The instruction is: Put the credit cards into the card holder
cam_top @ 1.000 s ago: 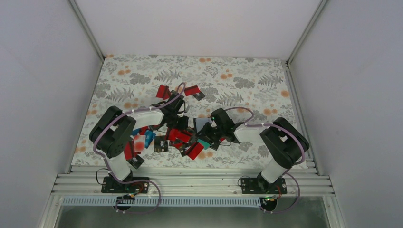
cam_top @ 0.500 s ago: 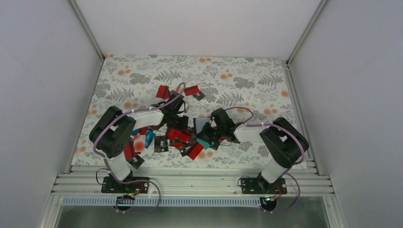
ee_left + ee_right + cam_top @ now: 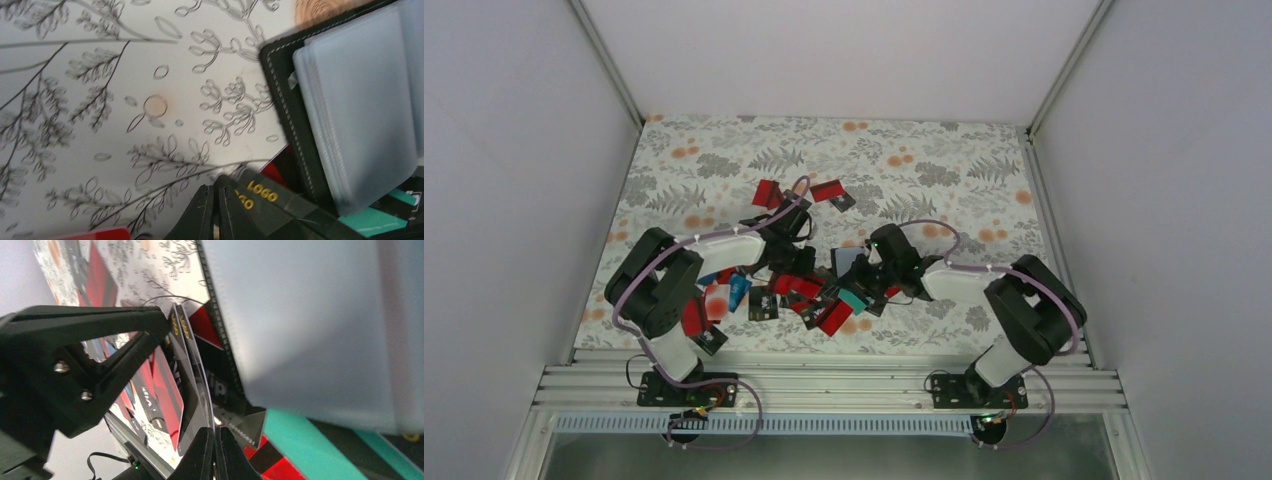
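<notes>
right gripper (image 3: pixel 214 432) just went from part open to fully pinched. jaws now sit tight on the near edge of a black card (image 3: pixel 285 202) with gold print. my right elbow (image 3: pixel 1036 300) also swung outward a bit, and the wrist nudged up toward the holder (image 3: pixel 282 100). left gripper (image 3: pixel 217 184) hasn't changed: pinched shut, and from the right wrist view its tip sits on the far end of that same card. so the card is now held at both ends, standing on edge.

holder lies open on the table (image 3: pixel 944 170) between my two grippers, clear sleeves (image 3: pixel 360 115) fanned up. card is just beside its stitched edge, not inside any sleeve. can't tell if it's one card or two stacked, since the gold print shows twice.

meaning: grab is done. looks like a handover or a two-handed steer into a sleeve. insertion not started. next i'd want one side to let go, or both to tip the card's edge at a sleeve mouth. risk: with both ends of a thin card clamped, any mismatch bends it or drags the holder, which nothing seems to pin.

rest of the cards (image 3: pixel 809 290) lie heaped around the holder, so the task looks early.
</notes>
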Controlling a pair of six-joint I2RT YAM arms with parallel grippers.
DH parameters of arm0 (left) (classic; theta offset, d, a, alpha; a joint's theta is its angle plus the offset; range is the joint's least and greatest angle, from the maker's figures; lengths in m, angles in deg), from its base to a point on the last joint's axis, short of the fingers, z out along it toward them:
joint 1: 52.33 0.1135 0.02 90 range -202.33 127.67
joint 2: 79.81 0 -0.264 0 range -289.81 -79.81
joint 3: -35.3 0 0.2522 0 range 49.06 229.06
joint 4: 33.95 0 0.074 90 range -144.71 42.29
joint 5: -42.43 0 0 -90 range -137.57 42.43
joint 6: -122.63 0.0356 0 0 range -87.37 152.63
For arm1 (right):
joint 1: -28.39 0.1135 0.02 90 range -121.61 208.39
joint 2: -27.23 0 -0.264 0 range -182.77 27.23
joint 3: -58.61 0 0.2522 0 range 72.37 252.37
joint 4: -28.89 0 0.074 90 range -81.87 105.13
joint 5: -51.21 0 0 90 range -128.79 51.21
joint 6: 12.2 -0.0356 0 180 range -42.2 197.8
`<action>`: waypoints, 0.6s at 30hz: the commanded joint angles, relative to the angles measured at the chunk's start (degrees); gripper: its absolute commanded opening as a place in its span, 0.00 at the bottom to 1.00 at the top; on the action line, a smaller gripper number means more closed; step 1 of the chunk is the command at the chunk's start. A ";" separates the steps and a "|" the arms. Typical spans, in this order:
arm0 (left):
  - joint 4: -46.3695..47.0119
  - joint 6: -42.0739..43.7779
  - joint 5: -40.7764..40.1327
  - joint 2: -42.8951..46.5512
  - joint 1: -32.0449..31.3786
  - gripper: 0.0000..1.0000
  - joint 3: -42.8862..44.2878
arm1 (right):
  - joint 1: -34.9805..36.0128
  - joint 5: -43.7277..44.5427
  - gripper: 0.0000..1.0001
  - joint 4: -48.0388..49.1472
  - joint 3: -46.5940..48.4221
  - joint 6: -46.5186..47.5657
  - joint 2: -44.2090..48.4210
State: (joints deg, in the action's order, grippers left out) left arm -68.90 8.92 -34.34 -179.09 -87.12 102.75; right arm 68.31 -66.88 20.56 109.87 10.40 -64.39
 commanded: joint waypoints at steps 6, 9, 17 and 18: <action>-9.29 -3.02 -6.11 9.35 -0.23 0.30 2.35 | -0.20 3.54 0.04 -10.80 -0.42 6.75 11.24; -11.07 -3.83 -7.33 11.42 -0.24 0.34 3.61 | -0.30 5.59 0.04 -15.31 0.36 9.10 14.19; -12.81 -9.17 -8.13 19.18 -0.20 0.45 5.17 | -2.32 8.39 0.04 -20.51 3.05 13.28 22.96; -12.51 -10.28 -7.86 20.21 -0.20 0.47 5.21 | -2.88 8.26 0.04 -20.58 3.56 13.52 23.76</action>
State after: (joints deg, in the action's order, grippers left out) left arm -80.40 3.09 -41.62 -162.75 -87.20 105.97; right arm 67.22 -60.61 2.64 110.35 20.91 -44.52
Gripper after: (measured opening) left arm 0.441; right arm 0.043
